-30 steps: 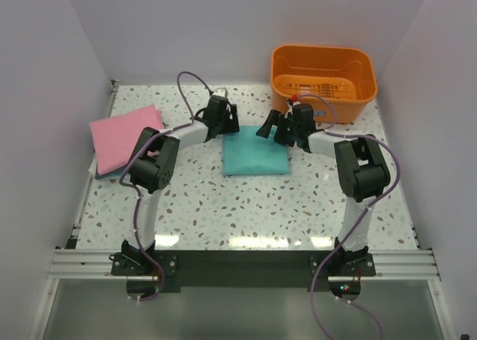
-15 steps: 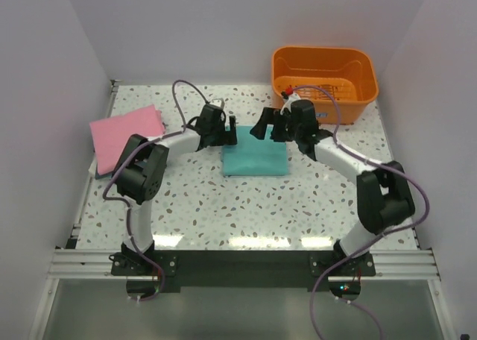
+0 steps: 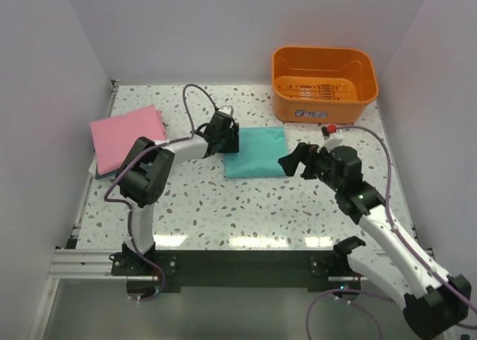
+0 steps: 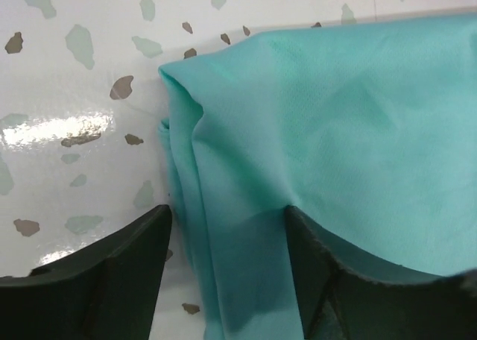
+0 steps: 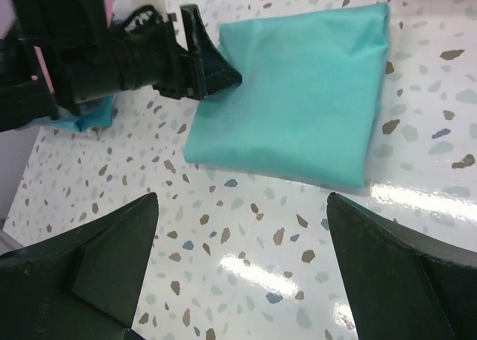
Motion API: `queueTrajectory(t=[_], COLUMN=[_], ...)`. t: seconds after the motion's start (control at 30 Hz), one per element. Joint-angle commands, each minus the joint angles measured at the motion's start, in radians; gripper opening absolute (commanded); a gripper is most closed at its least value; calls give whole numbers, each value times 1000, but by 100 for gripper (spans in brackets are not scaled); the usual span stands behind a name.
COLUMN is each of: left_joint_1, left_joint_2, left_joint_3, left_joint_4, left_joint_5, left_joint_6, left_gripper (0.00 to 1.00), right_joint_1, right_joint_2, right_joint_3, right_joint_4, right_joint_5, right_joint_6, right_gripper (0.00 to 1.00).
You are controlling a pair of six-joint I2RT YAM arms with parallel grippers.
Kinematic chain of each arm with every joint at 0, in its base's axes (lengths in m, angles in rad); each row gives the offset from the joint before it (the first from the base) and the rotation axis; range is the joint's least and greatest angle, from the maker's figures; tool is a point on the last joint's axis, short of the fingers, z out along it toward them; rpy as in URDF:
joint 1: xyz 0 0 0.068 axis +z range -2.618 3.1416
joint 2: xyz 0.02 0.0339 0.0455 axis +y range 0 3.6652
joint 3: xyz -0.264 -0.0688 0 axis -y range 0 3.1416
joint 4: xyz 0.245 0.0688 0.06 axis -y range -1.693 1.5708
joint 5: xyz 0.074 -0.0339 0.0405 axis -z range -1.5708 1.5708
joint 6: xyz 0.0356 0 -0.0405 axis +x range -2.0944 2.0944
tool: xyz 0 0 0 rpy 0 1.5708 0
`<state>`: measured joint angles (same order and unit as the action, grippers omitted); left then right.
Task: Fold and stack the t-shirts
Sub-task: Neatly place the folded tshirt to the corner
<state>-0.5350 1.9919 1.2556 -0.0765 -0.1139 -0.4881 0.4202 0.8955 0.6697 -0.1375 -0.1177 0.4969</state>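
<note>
Speckled table (image 3: 246,198), teal t-shirt (image 3: 257,152), left end effector (image 4: 227,232) parted astride its edge, right end effector (image 3: 295,161) gaping empty nearby

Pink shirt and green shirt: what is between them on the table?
The top view shows the left pincer there, at the green shirt's left edge, with its arm stretched over the speckled table beside the pink shirt.
</note>
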Motion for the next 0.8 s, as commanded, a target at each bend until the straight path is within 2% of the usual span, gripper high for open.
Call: queueTrajectory(t=[0.0,0.1,0.13,0.17,0.4,0.53,0.77], left_joint_1=[-40,-69,-78,-82,-92,-71,16], left_joint_2=[64,91,106,113,47,-18,-126], left_joint_3=[31,63,77,108,157,176,198], left_joint_4=[-72,-104,-120,-153,-239,-298,-353], left_joint_5=[-70,-118,-141,-161,-435,-601,-621], left_joint_6=[16,32,48,58,239,443,594], left_gripper=[62,33,10,0,0,0,0], right_joint_1=[0,0,2,0,0,0,0], right_joint_2=[-199,-315,-334,-351,-418,-444,-468], right_joint_3=[-30,-39,-35,-32,-28,-45,-59], right_joint_4=[-152,-240,-263,-310,-421,-412,-412], right_joint_5=[111,177,241,260,380,380,380], right_joint_6=[29,23,19,16,-44,-47,-49], right_gripper=[99,99,99,99,99,99,99])
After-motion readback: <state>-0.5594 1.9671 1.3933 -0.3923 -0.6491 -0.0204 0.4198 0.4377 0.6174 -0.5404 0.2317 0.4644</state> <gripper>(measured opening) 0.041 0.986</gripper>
